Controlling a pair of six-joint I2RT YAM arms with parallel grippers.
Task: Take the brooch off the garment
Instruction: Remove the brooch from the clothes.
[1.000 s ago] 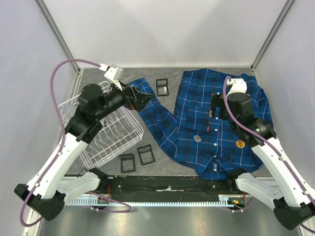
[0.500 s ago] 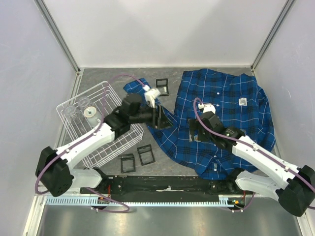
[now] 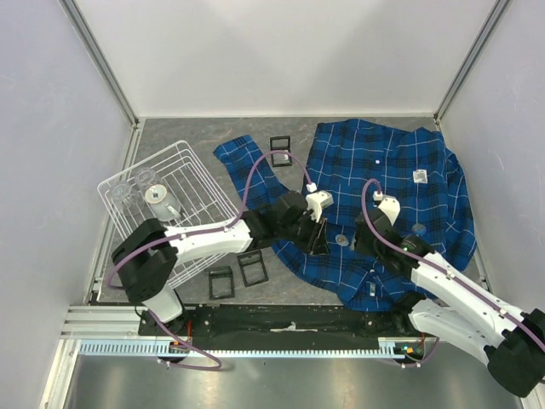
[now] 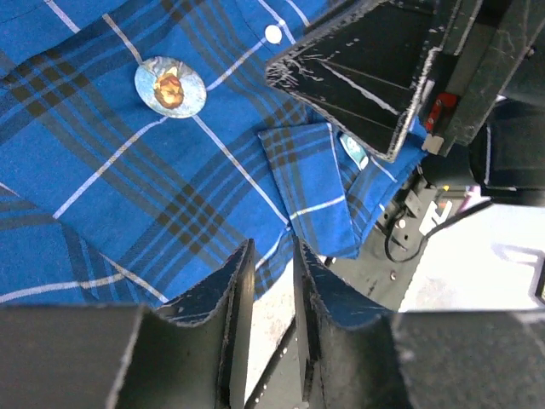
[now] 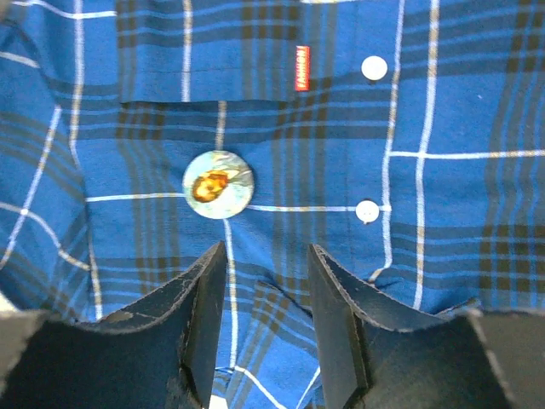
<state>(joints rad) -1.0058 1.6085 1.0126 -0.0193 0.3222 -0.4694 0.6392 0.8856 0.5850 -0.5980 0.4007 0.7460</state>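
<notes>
Top external alone: basket (image 3: 209, 187) beside garment (image 3: 392, 170)

Light bright, even and diffuse from overhead; shadows faint and soft. Top view sharp, with sheen on the metal strip (image 3: 289, 383). Wrist views: garment (image 5: 281, 128) plaid crisp, left gripper (image 4: 272, 251) and right gripper (image 5: 266, 251) slightly soft. Left wrist view blown white at lower right.

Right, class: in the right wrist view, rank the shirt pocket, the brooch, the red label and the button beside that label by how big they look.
1. pocket
2. brooch
3. red label and button: too alike to rank
</notes>
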